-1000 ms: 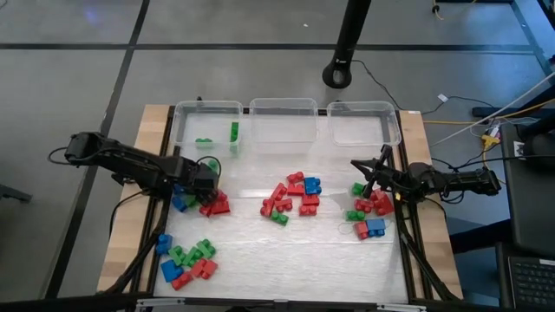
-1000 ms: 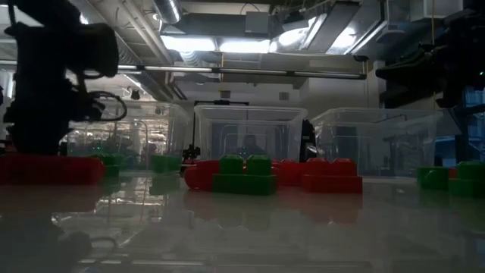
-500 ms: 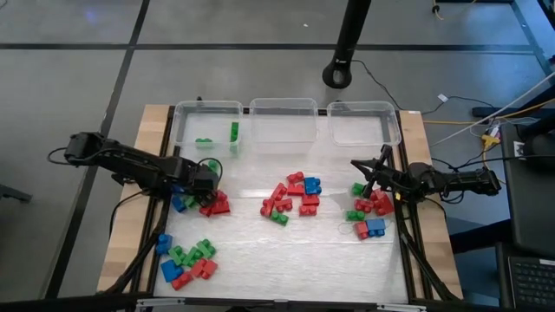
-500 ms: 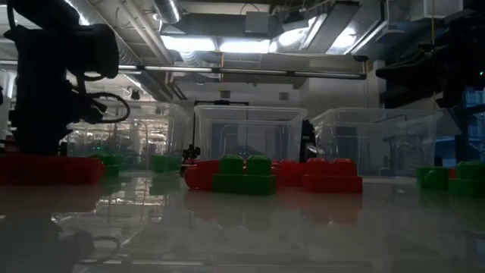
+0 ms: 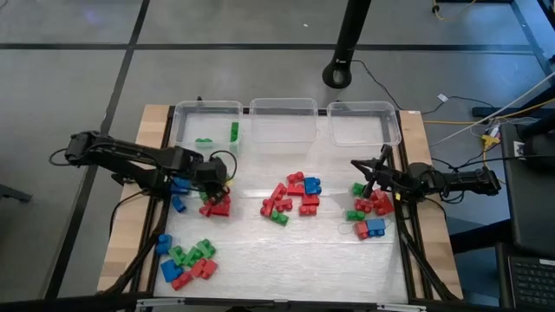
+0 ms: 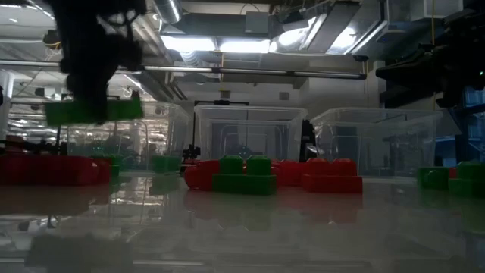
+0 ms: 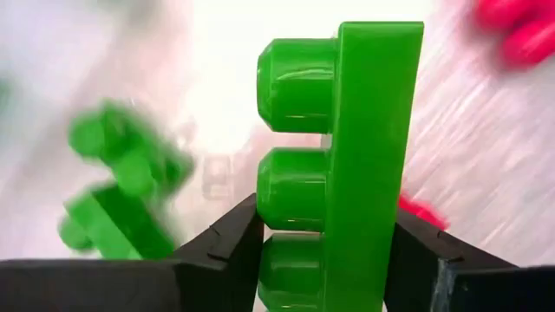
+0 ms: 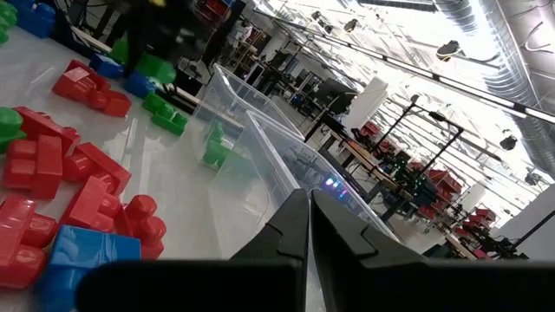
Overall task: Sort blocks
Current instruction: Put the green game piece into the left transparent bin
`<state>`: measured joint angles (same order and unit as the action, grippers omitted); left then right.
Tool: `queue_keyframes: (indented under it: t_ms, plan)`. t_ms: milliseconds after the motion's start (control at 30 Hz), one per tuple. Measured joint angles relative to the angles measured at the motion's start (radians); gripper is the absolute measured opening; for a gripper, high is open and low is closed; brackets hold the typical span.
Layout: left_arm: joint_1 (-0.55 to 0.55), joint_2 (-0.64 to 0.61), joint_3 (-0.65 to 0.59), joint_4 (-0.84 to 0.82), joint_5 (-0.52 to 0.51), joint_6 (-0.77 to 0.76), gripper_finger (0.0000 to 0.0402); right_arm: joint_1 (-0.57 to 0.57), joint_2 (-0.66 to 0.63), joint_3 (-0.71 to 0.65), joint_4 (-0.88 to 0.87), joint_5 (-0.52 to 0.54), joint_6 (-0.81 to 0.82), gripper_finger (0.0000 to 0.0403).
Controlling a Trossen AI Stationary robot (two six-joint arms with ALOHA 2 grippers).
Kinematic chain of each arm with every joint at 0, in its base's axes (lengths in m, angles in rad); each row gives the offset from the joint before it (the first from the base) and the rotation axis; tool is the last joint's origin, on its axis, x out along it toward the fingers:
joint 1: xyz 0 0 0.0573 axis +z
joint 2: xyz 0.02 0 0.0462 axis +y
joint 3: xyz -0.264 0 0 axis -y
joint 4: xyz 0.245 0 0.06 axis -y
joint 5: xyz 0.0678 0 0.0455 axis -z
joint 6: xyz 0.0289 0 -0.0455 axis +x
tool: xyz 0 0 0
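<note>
One green block point(image 7: 347, 165) is pinched between the fingers of the left tool point(image 5: 211, 173), lifted off the desk point(image 5: 260, 251) just beside a red and blue cluster point(image 5: 213, 204). Ahead of that tool stand three clear bins; only the nearest one point(image 5: 206, 124) holds anything, a couple of green blocks point(image 5: 232, 131), so by my reading the sorting has barely begun. Farther out, loose piles lie at the desk's middle point(image 5: 290, 198), toward the near edge point(image 5: 186, 260) and under the right tool point(image 5: 365, 177), which hangs pressed together and empty. From above, the left arm hides the carried block, and the low view shows it only as a blurred green bar point(image 6: 91, 111). Which bin suits red or blue cannot be told.
</note>
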<state>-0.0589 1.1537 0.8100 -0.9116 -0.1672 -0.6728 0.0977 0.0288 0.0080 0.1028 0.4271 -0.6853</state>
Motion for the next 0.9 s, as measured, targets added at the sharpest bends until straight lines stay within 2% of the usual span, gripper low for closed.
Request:
queue_keyframes:
  t_ms: [233, 500, 700, 900]
  plan:
    - [0.037, -0.001, 0.171, 0.004, -0.142, 0.175, 0.0164, 0.000, 0.000, 0.000, 0.000, 0.001, 0.000, 0.0019]
    - [0.191, -0.002, 0.264, 0.028, -0.430, 0.449, 0.0165, 0.000, 0.000, 0.000, 0.000, 0.001, 0.000, 0.0019]
    - [0.367, 0.000, 0.254, 0.033, -0.462, 0.546, 0.0166, 0.000, 0.000, 0.000, 0.001, 0.002, 0.000, 0.0019]
    - [0.480, 0.001, 0.222, 0.033, -0.460, 0.568, 0.0166, 0.000, 0.000, 0.000, 0.001, 0.003, 0.000, 0.0019]
